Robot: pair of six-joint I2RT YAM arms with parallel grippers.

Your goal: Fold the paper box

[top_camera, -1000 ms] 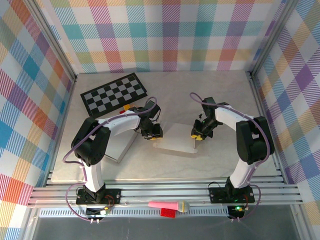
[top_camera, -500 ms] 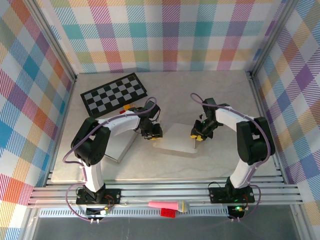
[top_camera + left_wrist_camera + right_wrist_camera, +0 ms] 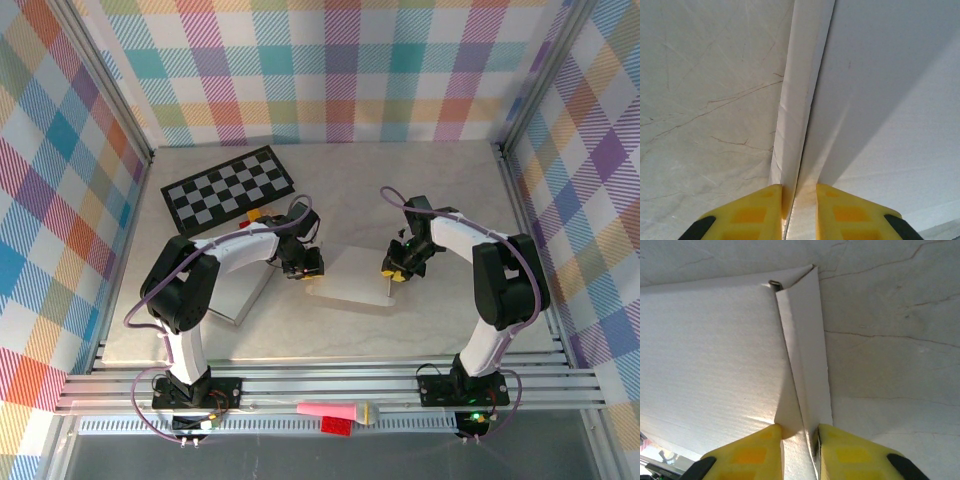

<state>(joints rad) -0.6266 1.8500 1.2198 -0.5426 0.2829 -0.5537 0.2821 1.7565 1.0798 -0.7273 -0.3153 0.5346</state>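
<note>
The white paper box lies flat in the middle of the table. My left gripper is at its left edge. In the left wrist view the yellow fingers of that gripper are slightly open around the raised left side flap, which stands against the left finger. My right gripper is at the box's right edge. In the right wrist view this gripper is slightly open around the raised right side flap, which leans against the right finger. The box's flat panel spreads to the left.
A black-and-white checkerboard lies at the back left. A flat pale sheet sits under the left arm. A pink object and a red one rest on the front rail. Frame posts and plaid walls bound the table.
</note>
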